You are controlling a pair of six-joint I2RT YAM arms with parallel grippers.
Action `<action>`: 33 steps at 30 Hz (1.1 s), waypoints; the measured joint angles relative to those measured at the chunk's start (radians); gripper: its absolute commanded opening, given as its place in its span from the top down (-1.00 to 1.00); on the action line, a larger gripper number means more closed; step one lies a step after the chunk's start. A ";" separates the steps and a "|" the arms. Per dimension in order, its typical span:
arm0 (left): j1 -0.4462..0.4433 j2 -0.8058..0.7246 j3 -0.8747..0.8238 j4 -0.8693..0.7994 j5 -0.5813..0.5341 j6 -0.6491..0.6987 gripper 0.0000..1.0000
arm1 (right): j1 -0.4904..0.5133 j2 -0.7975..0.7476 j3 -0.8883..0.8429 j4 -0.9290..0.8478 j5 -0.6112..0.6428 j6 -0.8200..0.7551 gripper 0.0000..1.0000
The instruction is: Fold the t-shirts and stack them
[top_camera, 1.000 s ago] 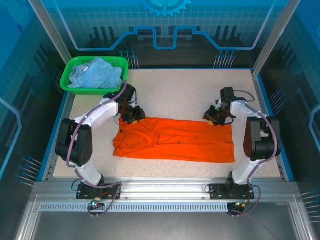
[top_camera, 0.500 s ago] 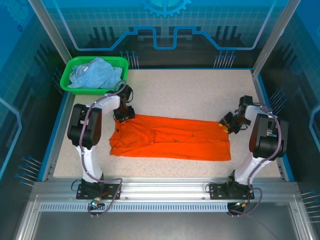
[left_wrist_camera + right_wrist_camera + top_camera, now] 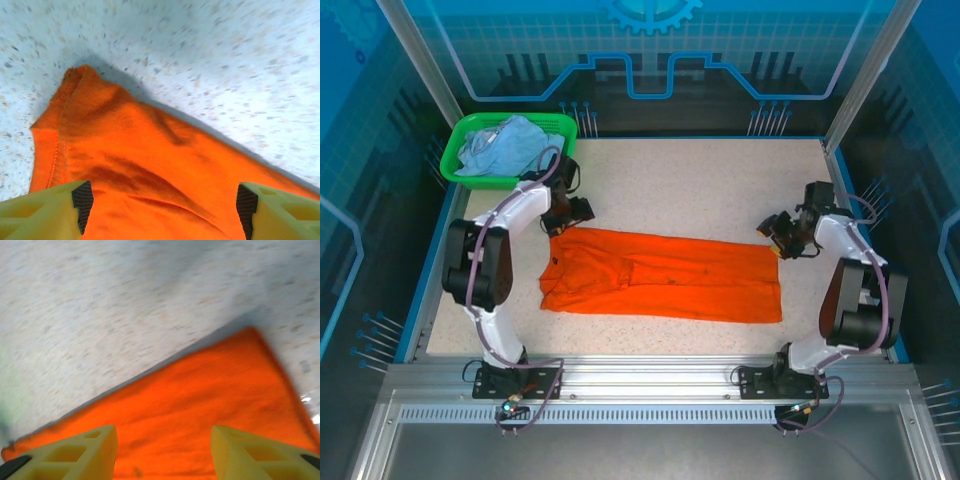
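Observation:
The bright orange t-shirt (image 3: pixel 665 276) lies folded into a long flat band across the middle of the table. My left gripper (image 3: pixel 570 212) hovers just above its far left corner, open, with orange cloth (image 3: pixel 150 165) spread below the yellow fingers (image 3: pixel 45 215). My right gripper (image 3: pixel 782 236) is off the shirt's far right corner, also open; the orange corner (image 3: pixel 220 405) lies under its fingers (image 3: pixel 75 455), nothing pinched. The pale blue t-shirt (image 3: pixel 505 147) sits crumpled in the green basket (image 3: pixel 454 158) at the back left.
The speckled tabletop (image 3: pixel 700 185) stretches bare behind the orange shirt. A blue rim (image 3: pixel 847 205) and frame posts bound the table on the right. The arm bases stand at the near edge on the metal rail (image 3: pixel 650 380).
Both grippers let go of the shirt's far corners and moved away, the left backing toward the basket, the right outward. The orange shirt kept about the same place and shape.

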 measured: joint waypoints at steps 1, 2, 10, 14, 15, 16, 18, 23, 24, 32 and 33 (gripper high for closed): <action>-0.005 -0.018 0.005 0.001 0.000 -0.010 -0.28 | 0.034 -0.019 0.001 -0.001 0.007 -0.003 -0.06; -0.013 -0.032 0.010 0.001 0.001 -0.021 -0.13 | 0.075 -0.030 0.001 -0.004 0.013 -0.006 -0.05; -0.102 0.074 0.013 -0.004 0.006 -0.070 0.25 | 0.307 0.007 -0.020 -0.057 0.063 -0.036 0.06; -0.137 0.220 0.069 -0.032 0.002 -0.079 0.26 | 0.320 0.089 -0.026 -0.085 0.069 -0.049 0.07; -0.144 0.253 0.097 -0.051 -0.006 -0.082 0.26 | 0.320 0.107 -0.029 -0.089 0.068 -0.052 0.08; -0.148 0.267 0.134 -0.074 -0.007 -0.087 0.24 | 0.320 0.127 -0.031 -0.092 0.066 -0.053 0.10; -0.161 0.312 0.207 -0.071 -0.008 -0.088 0.21 | 0.320 0.169 -0.032 -0.101 0.061 -0.056 0.12; -0.204 0.496 0.502 -0.135 -0.010 -0.087 0.13 | 0.317 0.196 -0.028 -0.127 0.036 -0.037 0.08; -0.212 0.526 0.559 -0.139 -0.008 -0.088 0.12 | 0.317 0.192 -0.034 -0.127 0.033 -0.030 0.07; -0.260 0.892 1.205 -0.185 0.046 -0.095 -0.06 | 0.320 0.034 -0.192 -0.170 0.036 0.100 -0.06; -0.262 0.916 1.243 -0.169 0.056 -0.095 -0.12 | 0.323 0.019 -0.212 -0.173 0.035 0.119 -0.07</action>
